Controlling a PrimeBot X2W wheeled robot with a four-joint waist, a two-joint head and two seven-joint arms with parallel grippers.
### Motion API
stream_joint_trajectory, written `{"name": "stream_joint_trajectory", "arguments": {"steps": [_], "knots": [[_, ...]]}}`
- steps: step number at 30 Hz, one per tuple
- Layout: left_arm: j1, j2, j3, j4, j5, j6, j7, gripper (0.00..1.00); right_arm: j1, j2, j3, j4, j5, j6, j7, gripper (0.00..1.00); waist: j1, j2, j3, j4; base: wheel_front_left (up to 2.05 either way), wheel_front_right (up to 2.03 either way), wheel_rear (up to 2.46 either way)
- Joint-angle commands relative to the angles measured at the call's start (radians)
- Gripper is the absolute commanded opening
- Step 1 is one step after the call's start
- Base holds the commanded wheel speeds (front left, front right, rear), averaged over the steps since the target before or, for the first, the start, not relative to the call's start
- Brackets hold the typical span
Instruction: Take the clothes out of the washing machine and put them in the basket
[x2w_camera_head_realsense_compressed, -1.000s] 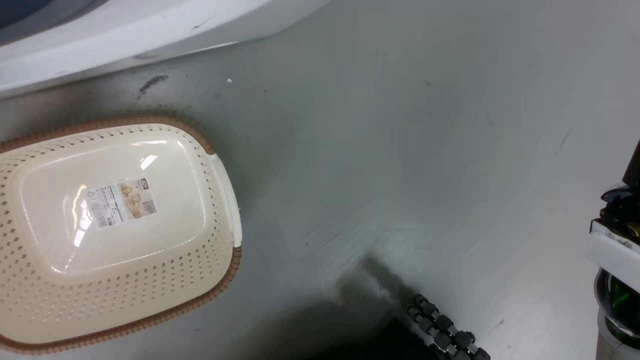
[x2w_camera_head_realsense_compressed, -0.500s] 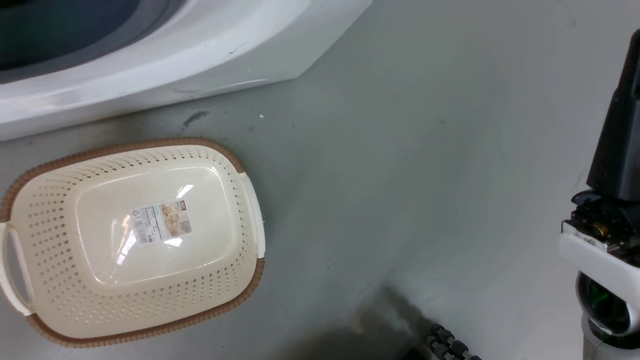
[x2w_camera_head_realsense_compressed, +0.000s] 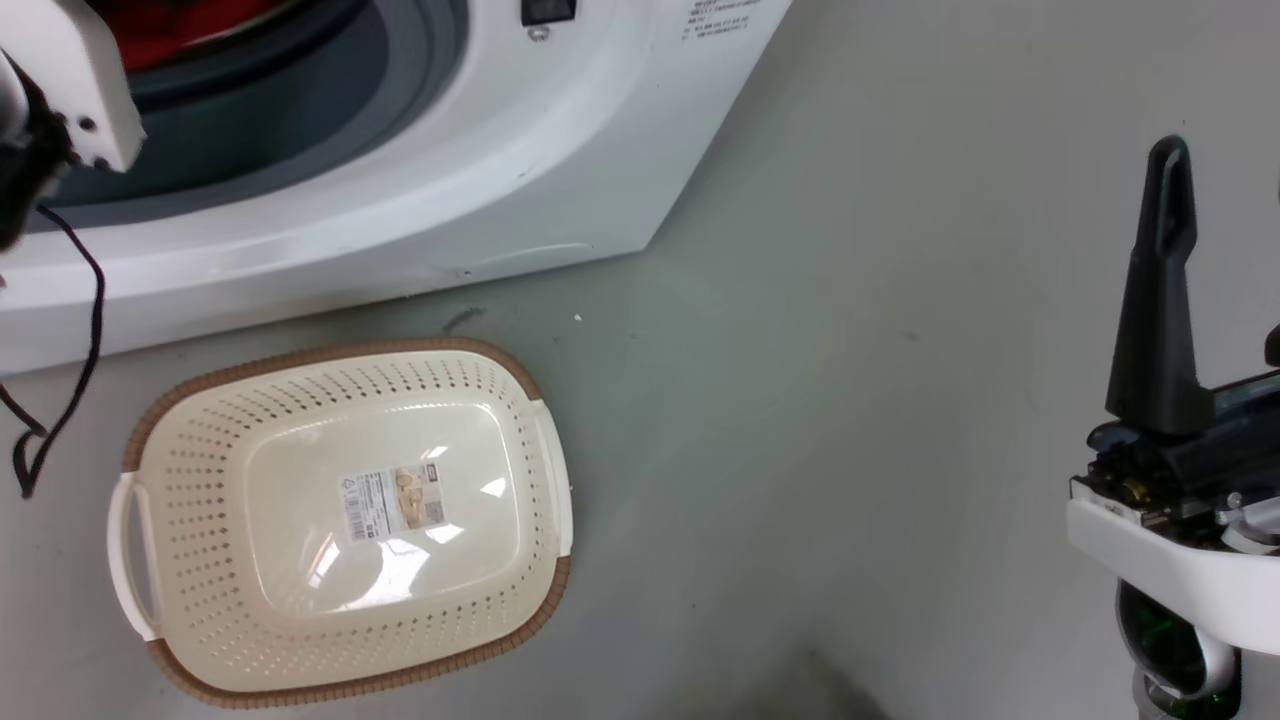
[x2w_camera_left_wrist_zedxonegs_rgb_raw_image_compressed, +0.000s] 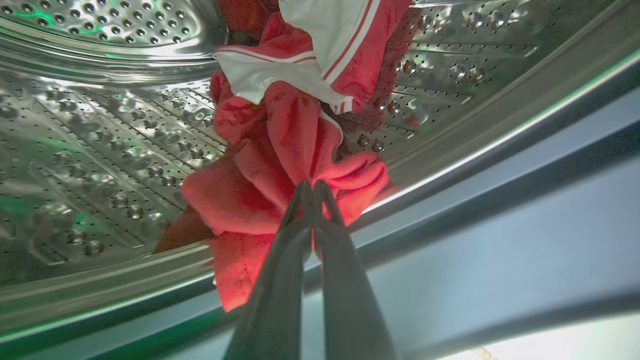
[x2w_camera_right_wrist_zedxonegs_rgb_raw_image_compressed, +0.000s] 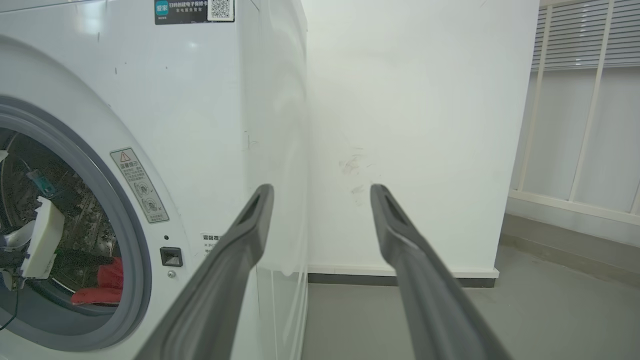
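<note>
Three views, listed in turn.

Head view:
- One washing machine (x2w_camera_head_realsense_compressed: 420, 180), white, across the upper left, with its grey door seal (x2w_camera_head_realsense_compressed: 300, 110) exposed.
- A sliver of red clothes (x2w_camera_head_realsense_compressed: 170, 30) inside the opening.
- One basket (x2w_camera_head_realsense_compressed: 180, 400), cream perforated plastic with a brown rim. It stands upright on the grey floor (x2w_camera_head_realsense_compressed: 850, 450) just in front of the machine's lower front edge. It holds only the sticker (x2w_camera_head_realsense_compressed: 392, 502) on its bottom.
- The left arm's white wrist housing (x2w_camera_head_realsense_compressed: 75, 85) sits at the door opening, with a black cable (x2w_camera_head_realsense_compressed: 85, 330) hanging from it.
- The right gripper (x2w_camera_head_realsense_compressed: 1167, 165) stands at the right edge, pointing up and well apart from the basket.

Left wrist view:
- The left gripper (x2w_camera_left_wrist_zedxonegs_rgb_raw_image_compressed: 312, 186) has its fingers pressed together, clamped on a fold of the red clothes.
- The bunch shows white panels and stripes and lies against the perforated steel drum (x2w_camera_left_wrist_zedxonegs_rgb_raw_image_compressed: 100, 150) near its front lip.

Right wrist view:
- The right gripper's fingers (x2w_camera_right_wrist_zedxonegs_rgb_raw_image_compressed: 250, 220) are spread apart with nothing between them. They are aimed at the machine's front corner and a white wall (x2w_camera_right_wrist_zedxonegs_rgb_raw_image_compressed: 425, 125).
- One warning sticker (x2w_camera_right_wrist_zedxonegs_rgb_raw_image_compressed: 139, 185) is beside the seal.
- Red clothes lie low in the drum.
</note>
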Motion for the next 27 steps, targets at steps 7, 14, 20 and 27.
{"name": "stream_joint_trajectory", "arguments": {"steps": [7, 14, 20, 27], "knots": [[0.127, -0.025, -0.024, -0.04, 0.02, 0.013, -0.158, 0.0, 0.058, 0.0, 0.008, 0.031, -0.035, 0.0, -0.002, 1.0, 0.0001, 0.0, -0.129, 0.039, 0.0, 0.0, 0.0], [0.236, -0.048, -0.028, -0.092, 0.029, 0.068, -0.265, 0.0, 0.107, 0.0, 0.008, 0.057, -0.053, 0.0, -0.002, 1.0, 0.0001, 0.0, -0.212, 0.057, 0.0, 0.0, 0.0], [0.357, -0.071, -0.02, -0.147, 0.026, 0.134, -0.376, 0.0, 0.163, 0.0, 0.012, 0.092, -0.072, 0.0, -0.002, 1.0, 0.0001, 0.0, -0.295, 0.071, 0.0, 0.0, 0.0], [0.531, -0.1, -0.012, -0.225, 0.027, 0.233, -0.503, 0.0, 0.236, 0.0, 0.011, 0.138, -0.101, 0.0, -0.002, 1.0, 0.0001, 0.0, -0.397, 0.095, 0.0, 0.0, 0.0]]}}
